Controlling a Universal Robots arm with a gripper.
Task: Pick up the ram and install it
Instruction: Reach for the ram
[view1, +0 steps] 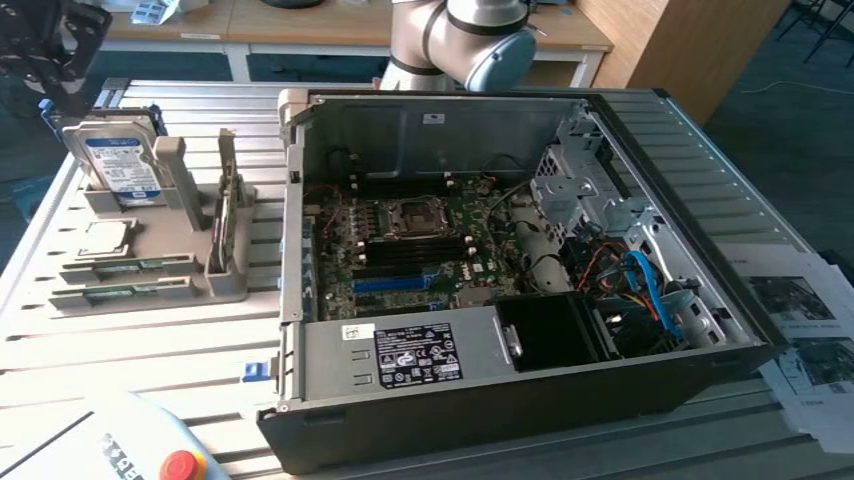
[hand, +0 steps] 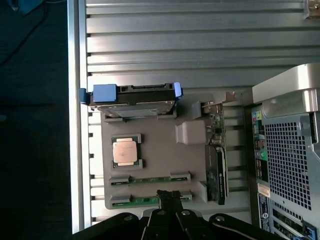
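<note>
Green ram (hand: 134, 201) lies below closed jaws (wrist view).

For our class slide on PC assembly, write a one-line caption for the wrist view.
Shut gripper hovering over the ram in the grey parts holder, beside the computer case.

Whole setup sits on a pale metal table (view1: 160, 330) made of long ribbed slats. The slats have a soft sheen with a bit more glare on the exterior view's left, so the light's pretty cool and uneven. Behind the table's far edge there's a light wooden desk (view1: 307, 25) on a white frame, with a taller wooden cabinet side (view1: 674, 45) next to it on the exterior view's right. The floor (view1: 787, 130) is dark blue-grey, and past the table's edge in the wrist view it goes nearly black.
</note>
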